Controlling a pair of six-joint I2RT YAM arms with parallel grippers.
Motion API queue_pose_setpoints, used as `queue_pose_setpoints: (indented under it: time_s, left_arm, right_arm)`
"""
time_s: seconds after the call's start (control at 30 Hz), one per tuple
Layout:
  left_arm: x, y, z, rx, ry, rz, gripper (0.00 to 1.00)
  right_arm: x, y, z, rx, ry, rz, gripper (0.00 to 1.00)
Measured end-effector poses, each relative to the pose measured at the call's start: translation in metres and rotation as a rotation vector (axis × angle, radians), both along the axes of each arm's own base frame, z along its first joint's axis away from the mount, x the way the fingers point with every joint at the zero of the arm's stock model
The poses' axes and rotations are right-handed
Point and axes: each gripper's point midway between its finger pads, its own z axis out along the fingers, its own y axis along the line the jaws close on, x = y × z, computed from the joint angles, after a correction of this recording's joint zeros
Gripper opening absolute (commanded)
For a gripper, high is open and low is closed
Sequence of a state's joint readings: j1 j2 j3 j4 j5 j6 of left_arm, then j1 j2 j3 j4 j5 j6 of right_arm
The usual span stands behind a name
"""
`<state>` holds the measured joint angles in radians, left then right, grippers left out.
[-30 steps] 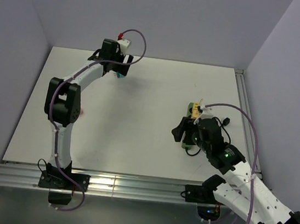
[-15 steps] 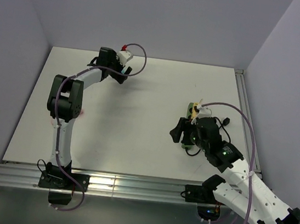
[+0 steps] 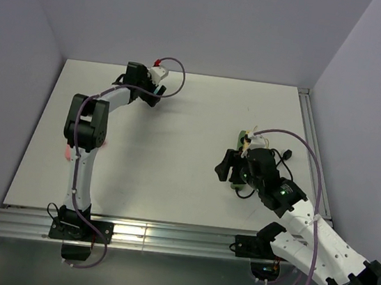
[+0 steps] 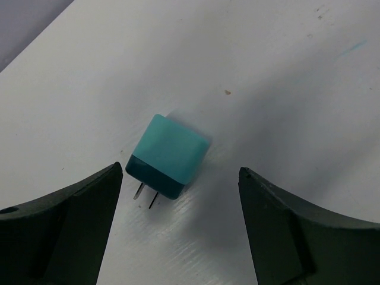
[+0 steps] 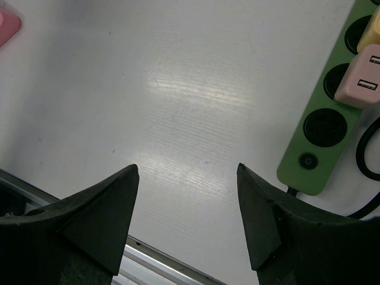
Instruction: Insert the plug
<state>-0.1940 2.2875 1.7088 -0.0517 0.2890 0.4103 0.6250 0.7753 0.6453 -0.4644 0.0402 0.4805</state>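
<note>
Over on the left, the left hand (image 4: pixel 181 172) hangs with fingers spread wide either side of the teal plug (image 4: pixel 169 155), which lies flat on the white worktop (image 4: pixel 267 71), touching neither finger. Rightward, the right hand (image 5: pixel 187 169) is likewise spread and empty, just left of the green power strip (image 5: pixel 329 119).

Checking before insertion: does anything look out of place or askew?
The teal plug lies on its side inside the open left gripper, prongs pointing sideways, far across the table from the green power strip. Nothing looks damaged.
</note>
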Motion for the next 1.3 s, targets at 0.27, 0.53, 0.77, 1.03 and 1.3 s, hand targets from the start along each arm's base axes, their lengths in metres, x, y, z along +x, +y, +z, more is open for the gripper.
queue_pose_setpoints:
  time_s: [0.27,0.53,0.77,1.03,1.3]
  left_arm:
    - [0.000,0.002,-0.016,0.008,0.021,0.011,0.75]
    - [0.006,0.003,-0.016,0.008,0.016,0.028,0.82]
    - [0.010,0.007,-0.013,0.009,0.010,0.067,0.89]
    - [0.023,0.005,-0.014,-0.008,-0.008,0.085,0.88]
    - [0.024,0.003,-0.016,-0.003,-0.004,0.087,0.33]
  right_arm:
    - [0.000,0.001,0.000,0.001,0.002,0.003,0.73]
    - [0.000,0.000,0.000,0.003,0.001,0.002,0.73]
    - [-0.001,0.000,0.000,0.003,0.000,0.002,0.73]
    - [0.000,0.001,-0.003,-0.005,0.011,0.003,0.73]
    - [0.000,0.001,-0.004,-0.006,0.014,0.002,0.73]
